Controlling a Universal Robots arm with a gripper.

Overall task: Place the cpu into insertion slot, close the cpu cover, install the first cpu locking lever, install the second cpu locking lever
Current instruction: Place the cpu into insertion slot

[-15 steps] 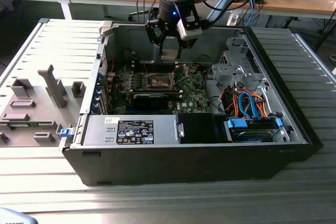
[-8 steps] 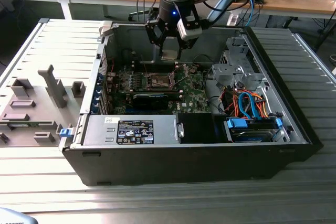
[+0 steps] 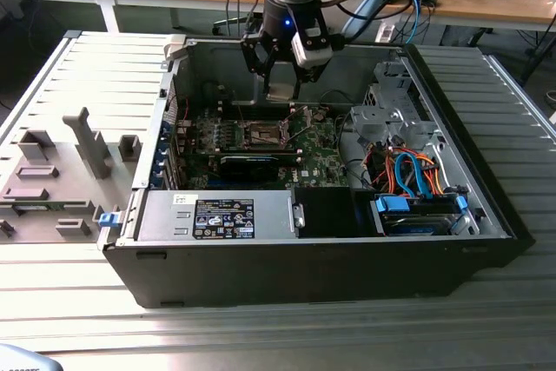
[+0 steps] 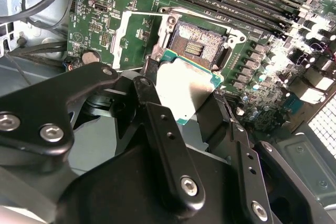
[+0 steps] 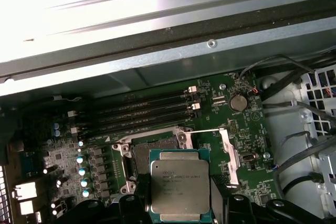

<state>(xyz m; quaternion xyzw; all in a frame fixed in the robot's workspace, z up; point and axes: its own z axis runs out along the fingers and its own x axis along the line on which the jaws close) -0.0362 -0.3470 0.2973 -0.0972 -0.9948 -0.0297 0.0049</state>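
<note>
The arm's claw (image 3: pixel 282 93) hangs inside an open computer case (image 3: pixel 304 271) that lies flat on a metal table (image 3: pixel 278 336). The claw is clenched on the cpu (image 4: pixel 186 88). Its two black fingers (image 4: pixel 157 124) press on two opposite edges of the chip. The shiny grey top of the cpu shows in both wrist views.

In the exterior view, the claw and the cpu are up in the air at about 1 o'clock from the insertion slot (image 3: pixel 263 134). The cpu is not in the slot yet. In the second wrist view the slot's dark middle is bare, and the chip hangs just in front of it.

The cpu cover (image 4: pixel 123 40) is flipped open and sits beside the slot, away from it. A thin metal lever (image 5: pixel 210 130) sticks out next to the slot. The long black memory slots (image 5: pixel 147 109) run along one side of it.

In the exterior view, a grey box with a black sticker (image 3: pixel 217 215) is at 6 o'clock from the slot. A bunch of orange and blue cables (image 3: pixel 408 175) is at about 4 o'clock. A grey tray with block shapes (image 3: pixel 52 184) lies outside the case at 9 o'clock.
</note>
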